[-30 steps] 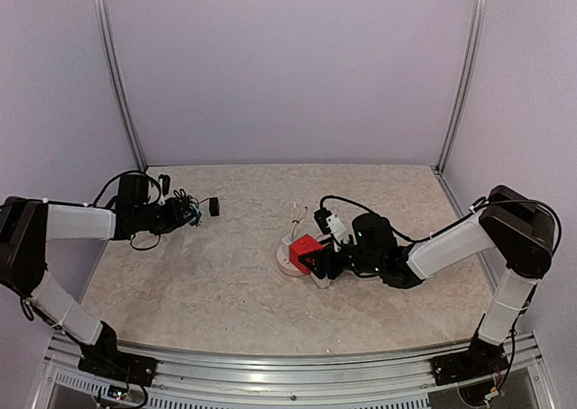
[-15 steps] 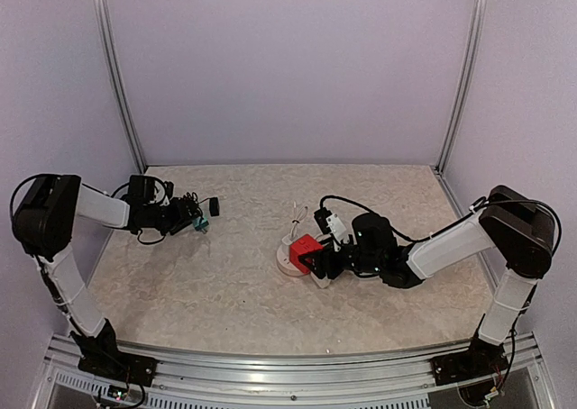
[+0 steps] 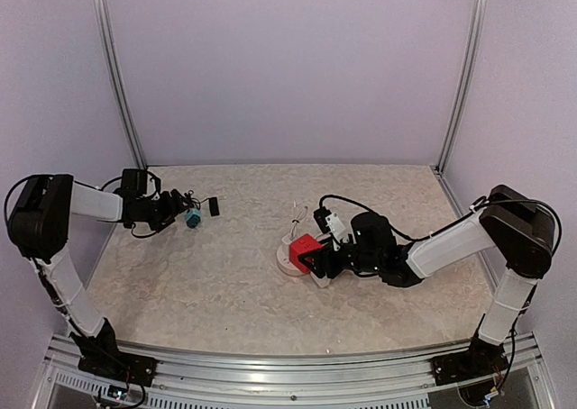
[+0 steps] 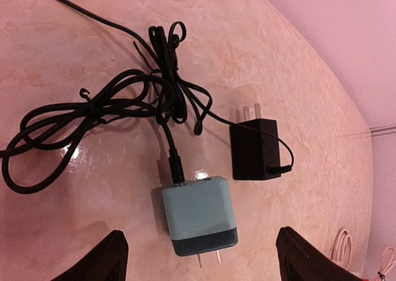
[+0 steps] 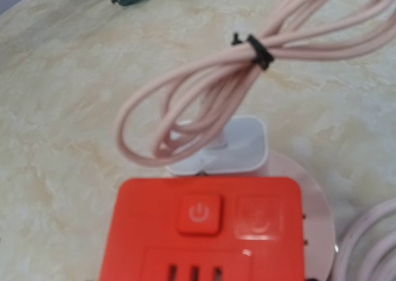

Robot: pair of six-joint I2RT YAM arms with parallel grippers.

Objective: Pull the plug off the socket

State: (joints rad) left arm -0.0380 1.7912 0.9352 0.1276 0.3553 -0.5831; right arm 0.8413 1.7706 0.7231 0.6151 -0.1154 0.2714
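Observation:
The teal plug (image 4: 198, 216) lies flat on the table, prongs toward the camera, with its black cord (image 4: 111, 108) coiled beyond it. My left gripper (image 4: 204, 265) is open, one finger on each side of the plug and neither touching it; the top view shows the plug (image 3: 192, 218) just ahead of that gripper (image 3: 183, 216). The red socket (image 3: 304, 249) sits at the table's middle with my right gripper (image 3: 320, 260) closed against its sides. In the right wrist view the socket (image 5: 207, 228) fills the bottom, the fingers are out of frame, and a white plug (image 5: 229, 148) with a pink cable (image 5: 204, 101) sits on its far face.
A black adapter (image 4: 255, 150) lies just right of the teal plug, also seen as a black adapter (image 3: 214, 207) from above. A white round disc (image 5: 318, 207) lies under the socket. Aluminium posts and purple walls close in the back and sides.
My left gripper has opened and let go of the teal plug, which now rests on the table, and the arm has drawn back left. The right arm and socket have not moved.

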